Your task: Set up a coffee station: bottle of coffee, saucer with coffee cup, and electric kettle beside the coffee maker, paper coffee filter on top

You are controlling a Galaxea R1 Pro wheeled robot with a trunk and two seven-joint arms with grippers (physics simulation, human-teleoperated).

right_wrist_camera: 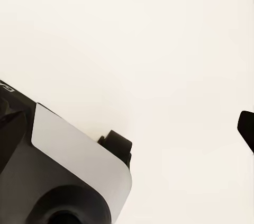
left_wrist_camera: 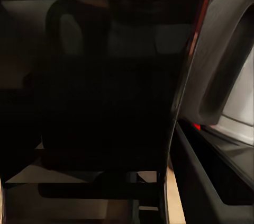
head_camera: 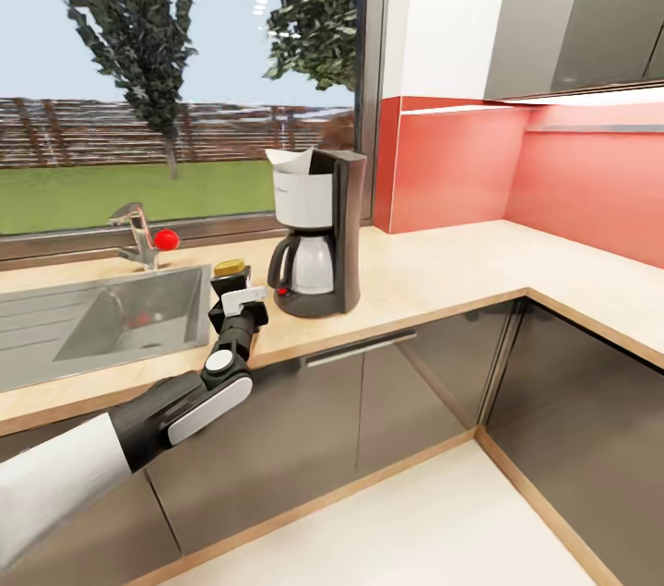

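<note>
Just left of centre frame, the left gripper (head_camera: 236, 298) holds a dark, yellow-capped bottle of coffee (head_camera: 230, 270) over the pale wooden surface (head_camera: 433, 272), beside the black, filter-topped coffee maker (head_camera: 316, 235). Judged next: lower, release it upright.

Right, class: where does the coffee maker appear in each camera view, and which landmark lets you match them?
Head view: the coffee maker stands mid-frame on the countertop, right of the sink.
Left wrist view: its carafe handle and base sit at the right edge.
Right wrist view: a pale surface and robot parts.
Shared landmark: the red switch below the carafe handle.
</note>
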